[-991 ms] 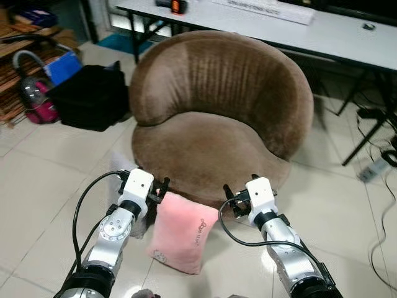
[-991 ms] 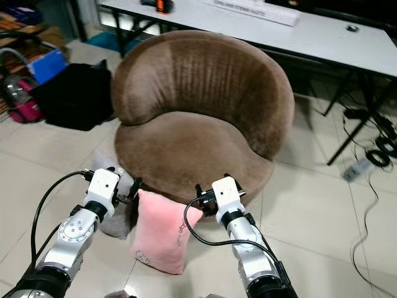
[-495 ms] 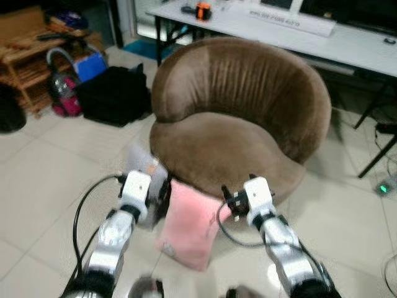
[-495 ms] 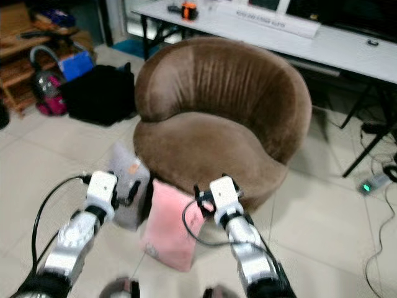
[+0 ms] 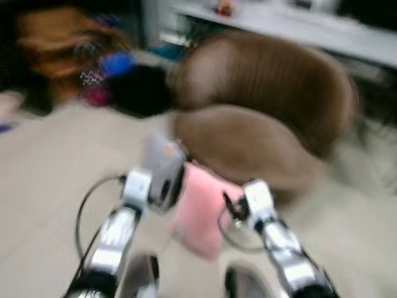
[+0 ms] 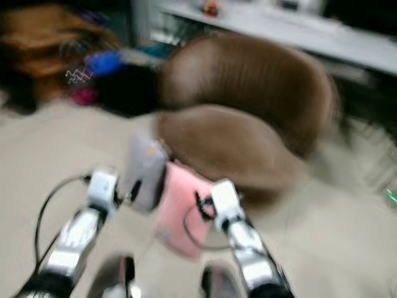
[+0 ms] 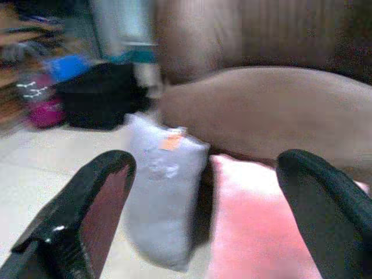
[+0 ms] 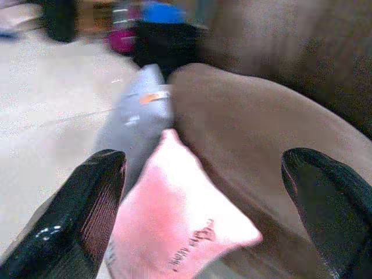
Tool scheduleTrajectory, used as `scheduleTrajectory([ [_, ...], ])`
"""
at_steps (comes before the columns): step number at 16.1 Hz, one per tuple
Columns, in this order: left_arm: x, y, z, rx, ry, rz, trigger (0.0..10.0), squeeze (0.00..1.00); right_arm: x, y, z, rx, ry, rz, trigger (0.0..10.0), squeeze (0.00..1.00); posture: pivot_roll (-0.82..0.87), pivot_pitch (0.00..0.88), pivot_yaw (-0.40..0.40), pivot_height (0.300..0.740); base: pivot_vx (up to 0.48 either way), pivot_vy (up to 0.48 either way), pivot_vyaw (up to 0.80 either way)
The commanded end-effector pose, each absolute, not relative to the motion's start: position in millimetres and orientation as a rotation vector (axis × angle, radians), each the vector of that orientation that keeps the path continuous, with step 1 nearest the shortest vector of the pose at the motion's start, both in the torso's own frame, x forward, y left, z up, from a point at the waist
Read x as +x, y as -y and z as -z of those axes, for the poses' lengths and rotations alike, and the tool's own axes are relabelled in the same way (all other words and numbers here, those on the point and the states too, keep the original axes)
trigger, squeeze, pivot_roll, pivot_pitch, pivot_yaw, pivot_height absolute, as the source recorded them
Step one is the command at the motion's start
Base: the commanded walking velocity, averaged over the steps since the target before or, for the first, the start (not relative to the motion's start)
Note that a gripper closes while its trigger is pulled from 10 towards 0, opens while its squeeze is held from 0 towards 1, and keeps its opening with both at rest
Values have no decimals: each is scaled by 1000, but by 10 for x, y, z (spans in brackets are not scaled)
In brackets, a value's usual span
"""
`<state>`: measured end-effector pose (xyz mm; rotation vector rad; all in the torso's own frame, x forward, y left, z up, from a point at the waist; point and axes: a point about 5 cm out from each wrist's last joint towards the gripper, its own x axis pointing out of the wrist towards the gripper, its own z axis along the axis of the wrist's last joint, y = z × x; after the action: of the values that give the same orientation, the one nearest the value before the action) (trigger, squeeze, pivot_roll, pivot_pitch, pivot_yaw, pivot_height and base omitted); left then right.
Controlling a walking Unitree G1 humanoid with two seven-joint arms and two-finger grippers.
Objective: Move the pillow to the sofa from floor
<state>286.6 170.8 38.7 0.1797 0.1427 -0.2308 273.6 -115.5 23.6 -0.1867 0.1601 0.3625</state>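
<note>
A pale tiled floor (image 5: 43,174) fills the foreground, blurred in both head views. On it stands a large round brown sofa (image 5: 273,99) with a curved back and a low rounded seat. Behind the sofa runs a long white table (image 6: 279,28) with small items on top, too blurred to name. To the robot's left of the sofa, near the far edge of the floor, sit a black bag (image 7: 102,96), a blue object (image 5: 118,62), a magenta object (image 7: 43,113) and a wooden shelf (image 5: 59,37).

Two pillows lean against the front edge of the sofa seat, standing on the floor. The pink pillow (image 8: 180,232) is the larger. Dark cursive lettering is printed near one corner, too small and blurred to read. Just beside it on the robot's left, touching or nearly touching it, stands a grey pillow (image 7: 163,192) with a small orange tag near its top; nothing on the tag can be read.

The left gripper (image 7: 197,192) hangs in front of both pillows, its two black fingers spread wide and holding nothing. The right gripper (image 8: 209,203) hangs in front of the pink pillow and the seat edge, fingers likewise spread wide and empty. The grey pillow stands between the left arm and the pink pillow in the head views.
</note>
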Motion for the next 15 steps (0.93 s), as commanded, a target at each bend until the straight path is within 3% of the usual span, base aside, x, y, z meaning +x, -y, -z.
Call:
scheduleTrajectory([
  [1, 2807, -1733, -287, 185, -197, 228, 10000, 1000, 2728, 1153, -243, -173, -158, -355, 10000, 643, -23, 33, -73, 632, 0, 0, 0],
  [8, 2830, -1875, -342, 144, -166, 171, 10000, 1000, 2713, 1293, -255, -180, -154, -315, 10000, 643, -19, 30, -102, 632, 0, 0, 0],
  [15, 2775, -1752, -204, 117, -198, 142, 10000, 1000, 2677, 1512, -181, -212, -189, -308, 10000, 643, -20, 24, -155, 632, 0, 0, 0],
])
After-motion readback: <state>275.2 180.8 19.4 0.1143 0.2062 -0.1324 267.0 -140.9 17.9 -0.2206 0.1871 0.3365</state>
